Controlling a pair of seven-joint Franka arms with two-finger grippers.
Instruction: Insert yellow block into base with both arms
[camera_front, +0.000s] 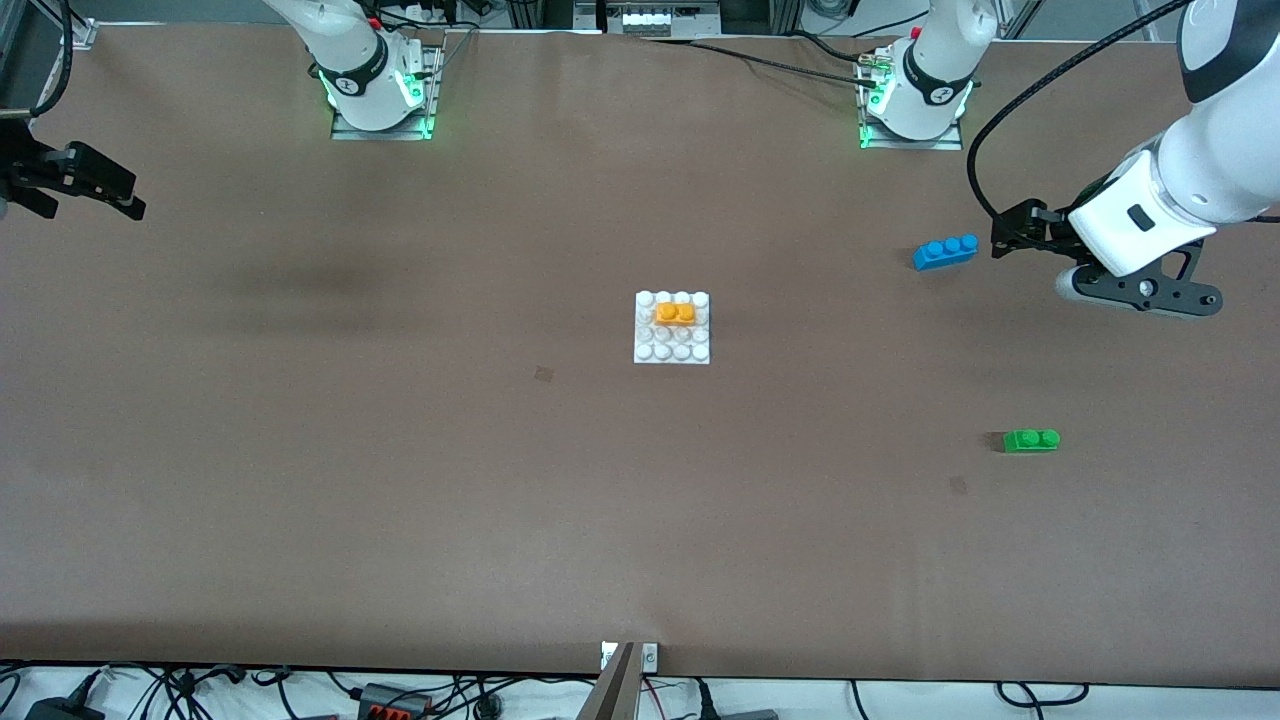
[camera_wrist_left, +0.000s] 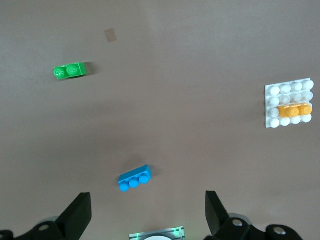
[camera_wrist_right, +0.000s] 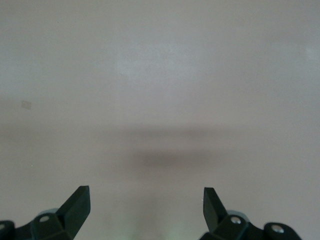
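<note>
Sitting on the base (camera_front: 672, 350), yellow block (camera_front: 675, 314), well apart from left gripper (camera_wrist_left: 147, 212) and right gripper (camera_wrist_right: 146, 207), both wide open, empty.

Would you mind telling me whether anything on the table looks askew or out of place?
Nothing stands out. The yellow block sits square on the base. Both open claws, left and right, are up at the table's ends.

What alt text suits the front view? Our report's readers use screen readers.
The yellow block sits on the base at mid-table. Both grippers hang open and empty: the left gripper beside the blue brick, the right gripper at its own end. A green brick lies nearer the camera.
</note>
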